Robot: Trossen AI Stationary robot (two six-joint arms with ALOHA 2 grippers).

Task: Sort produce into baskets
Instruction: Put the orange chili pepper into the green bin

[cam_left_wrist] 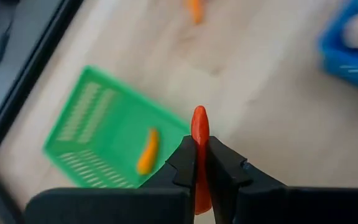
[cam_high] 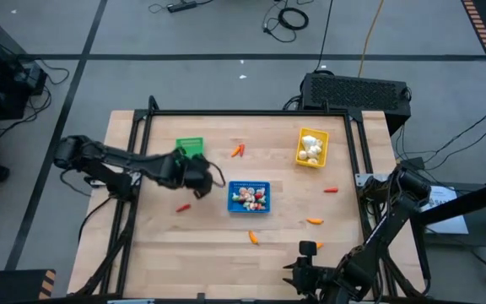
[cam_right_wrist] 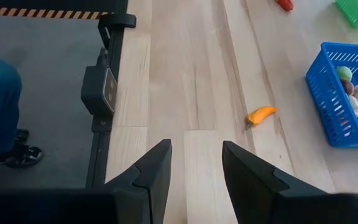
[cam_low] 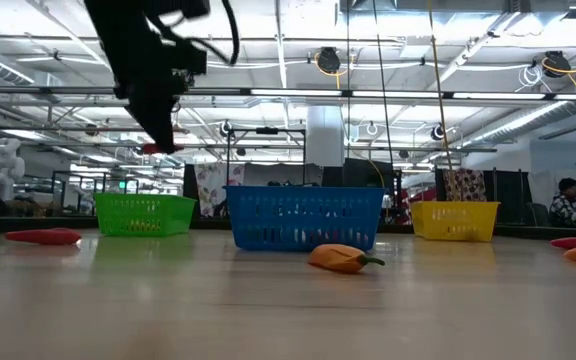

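A: What sits nearest on the table (cam_high: 167,253)?

B: The right gripper (cam_right_wrist: 196,171), parked low over the near edge, a little right of centre. Its fingers are spread with nothing between them. On the floor beyond that edge, the wrist view catches a person's leg and shoe (cam_right_wrist: 5,146).

A: And the loose produce?

B: An orange chili pepper lies just ahead of that gripper, near the middle. A second orange piece (cam_high: 314,221) lies further right, and a small red bit (cam_high: 331,191) beyond it. On the left side a red piece (cam_high: 183,207) lies on the wood.

A: Where are the baskets?

B: The blue basket (cam_high: 249,198) stands about mid-table, full of mixed red and white bits. The green basket (cam_high: 190,148) is farther back on the left, with one orange piece (cam_left_wrist: 147,151) inside it. The yellow basket (cam_high: 311,147) is far right and holds white bulbs (cam_high: 310,149). Between the green and yellow ones, two small orange-red pieces (cam_high: 238,150) lie together.

A: What is the left arm doing?

B: The left gripper (cam_left_wrist: 199,163) hangs above the table, beside the green basket's near right corner and left of the blue one. Its fingers are pinched on a slim red chili pepper (cam_left_wrist: 200,127), which sticks out past the tips. From the low view the gripper is well clear of the tabletop.
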